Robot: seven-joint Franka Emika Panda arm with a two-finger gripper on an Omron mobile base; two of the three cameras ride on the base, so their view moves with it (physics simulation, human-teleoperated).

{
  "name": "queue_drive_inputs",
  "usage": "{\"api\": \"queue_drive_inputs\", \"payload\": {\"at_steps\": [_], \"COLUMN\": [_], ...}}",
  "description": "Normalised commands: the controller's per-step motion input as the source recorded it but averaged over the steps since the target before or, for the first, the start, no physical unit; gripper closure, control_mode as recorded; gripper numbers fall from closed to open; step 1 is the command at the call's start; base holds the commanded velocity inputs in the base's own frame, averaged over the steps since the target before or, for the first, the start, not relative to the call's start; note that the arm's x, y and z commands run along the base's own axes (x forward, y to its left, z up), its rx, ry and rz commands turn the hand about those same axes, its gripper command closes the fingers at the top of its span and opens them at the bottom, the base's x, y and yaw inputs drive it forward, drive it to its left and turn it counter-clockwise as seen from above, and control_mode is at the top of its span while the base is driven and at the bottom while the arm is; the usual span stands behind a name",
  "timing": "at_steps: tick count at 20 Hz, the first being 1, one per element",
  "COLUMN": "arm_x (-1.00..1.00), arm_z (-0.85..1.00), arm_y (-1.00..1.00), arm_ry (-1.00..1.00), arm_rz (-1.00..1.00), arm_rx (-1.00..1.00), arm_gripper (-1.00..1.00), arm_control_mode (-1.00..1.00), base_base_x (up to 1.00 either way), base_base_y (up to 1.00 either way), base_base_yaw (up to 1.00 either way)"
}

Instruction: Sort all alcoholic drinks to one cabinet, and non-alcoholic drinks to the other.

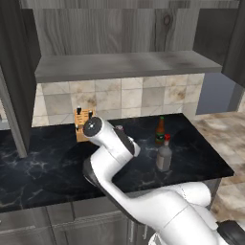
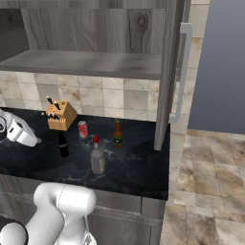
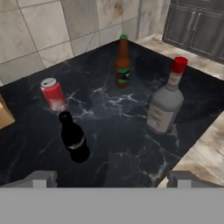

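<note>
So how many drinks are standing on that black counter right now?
4, all upright. The slim brown bottle is near the tiled wall, the red soda can beside the knife block, the black cola bottle in front of the can, the clear-grey bottle toward the counter's front edge.

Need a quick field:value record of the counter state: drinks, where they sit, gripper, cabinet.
surface: black marble counter
slim green-brown bottle: upright, near the tiled wall
stout clear-grey bottle with red cap: upright, toward the counter's front edge
black contoured cola bottle: upright, nearest the gripper
red soda can with silver top: upright, beside the cola bottle
wooden knife block: by the wall
gripper: open, holding nothing, above the counter
grey wooden cabinet door: open
sorted so far: none, all four drinks on the counter
</note>
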Motion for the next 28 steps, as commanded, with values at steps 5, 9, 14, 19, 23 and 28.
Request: {"api": "queue_drive_inputs", "payload": {"at_steps": [5,9,14,19,23,28], "arm_x": [0.2,0.28,0.29,0.28,0.28,0.17], "arm_z": [-0.3,-0.23,-0.2,-0.15,-0.09,-0.14], "arm_y": [0.08,0.03,0.01,0.03,0.07,0.01], "arm_ry": [-0.05,-0.04,-0.01,0.0,0.0,0.0], "arm_rz": [-0.18,-0.16,-0.15,-0.11,-0.02,0.0], "arm_rx": [0.0,-0.01,-0.02,-0.06,-0.06,-0.03], "arm_gripper": [-1.0,-1.0,-1.0,-1.0,-1.0,-1.0], "arm_control_mode": [-1.0,-1.0,-1.0,-1.0,-1.0,-1.0], "base_base_x": [0.0,0.0,0.0,0.0,0.0,0.0], "base_base_y": [0.0,0.0,0.0,0.0,0.0,0.0], "base_base_yaw": [0.0,0.0,0.0,0.0,0.0,0.0]}}
